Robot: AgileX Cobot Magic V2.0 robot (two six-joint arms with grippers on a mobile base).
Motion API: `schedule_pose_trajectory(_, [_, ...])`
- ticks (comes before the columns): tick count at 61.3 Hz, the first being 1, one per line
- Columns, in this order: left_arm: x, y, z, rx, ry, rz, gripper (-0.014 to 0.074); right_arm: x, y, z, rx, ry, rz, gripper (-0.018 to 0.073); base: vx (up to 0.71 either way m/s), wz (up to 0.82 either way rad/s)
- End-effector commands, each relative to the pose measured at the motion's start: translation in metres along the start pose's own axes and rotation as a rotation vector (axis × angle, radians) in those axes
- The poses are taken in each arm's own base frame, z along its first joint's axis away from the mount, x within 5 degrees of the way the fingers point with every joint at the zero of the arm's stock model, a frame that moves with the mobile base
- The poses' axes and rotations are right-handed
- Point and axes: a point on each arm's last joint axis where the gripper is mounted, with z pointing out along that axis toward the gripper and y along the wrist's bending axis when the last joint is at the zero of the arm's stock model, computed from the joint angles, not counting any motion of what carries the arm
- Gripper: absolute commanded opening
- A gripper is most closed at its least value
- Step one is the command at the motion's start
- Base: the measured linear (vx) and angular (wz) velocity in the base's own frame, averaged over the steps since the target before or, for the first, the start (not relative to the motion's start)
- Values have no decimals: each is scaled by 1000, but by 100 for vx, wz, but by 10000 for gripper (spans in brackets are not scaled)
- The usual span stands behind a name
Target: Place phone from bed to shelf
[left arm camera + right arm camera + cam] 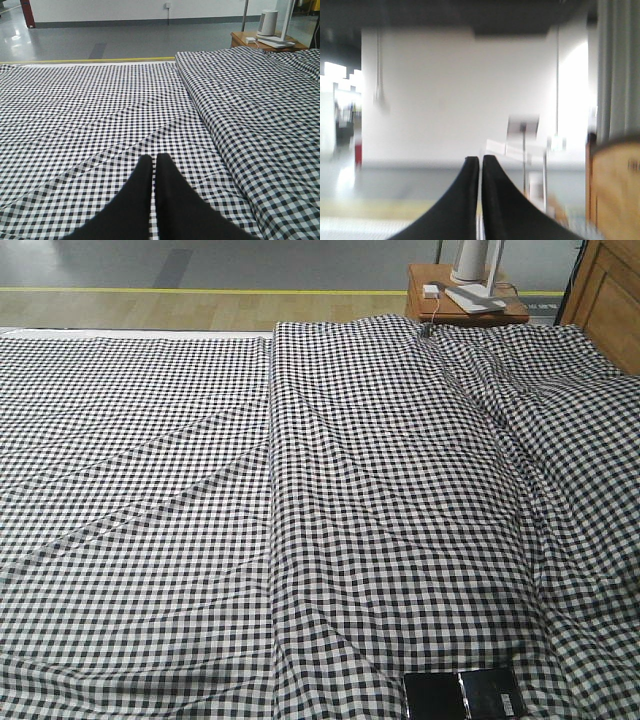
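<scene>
The bed (200, 490) fills the front view under a rumpled black-and-white check cloth. The phone (490, 692), a black glossy slab with pale marks near one end, lies flat on the cloth at the bottom edge, right of centre. A second black slab (434, 696) touches its left side. My left gripper (154, 156) is shut with nothing in it, hovering low over the bed (100, 115). My right gripper (480, 157) is also shut and empty, raised and pointing at a blurred white wall. Neither gripper shows in the front view. The shelf is out of view.
A reddish-brown side table (470, 308) with a white lamp base and charger stands beyond the bed's far right corner. Brown wooden furniture (605, 290) rises at the top right. A long fold (272, 490) runs down the cloth. Grey floor with a yellow line lies beyond.
</scene>
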Motion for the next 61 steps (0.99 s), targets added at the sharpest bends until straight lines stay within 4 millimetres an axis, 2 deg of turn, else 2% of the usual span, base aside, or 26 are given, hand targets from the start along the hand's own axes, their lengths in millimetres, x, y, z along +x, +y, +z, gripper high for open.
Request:
schedule_pose_trajectory(1, [-6, 1, 0, -5, -75, -10, 1, -2, 0, 22, 1, 105, -22, -3, 0, 0])
schedule_pose_trajectory(12, [-6, 1, 0, -5, -75, -10, 1, 29, -1, 54, -8, 360, -18, 3, 0, 0])
schedule_pose_trajectory(24, [-6, 1, 0, -5, -75, -10, 1, 49, -1, 73, -10, 483, -14, 65, 0, 0])
schedule_pose_trajectory(32, [-6, 1, 0, -5, -75, -10, 1, 51, -1, 76, -10, 493, -14, 214, 0, 0])
schedule_pose_trajectory(49, [-6, 1, 0, -5, -75, -10, 1, 51, -1, 76, -17, 492, -44, 667, 0, 0])
schedule_pose_trajectory(54, [-6, 1, 0, -5, -75, -10, 1, 51, -1, 76, -17, 489, -44, 730, 0, 0])
schedule_pose_trajectory(61, [-6, 1, 0, -5, -75, -10, 1, 50, -2, 76, -16, 484, -44, 724, 0, 0])
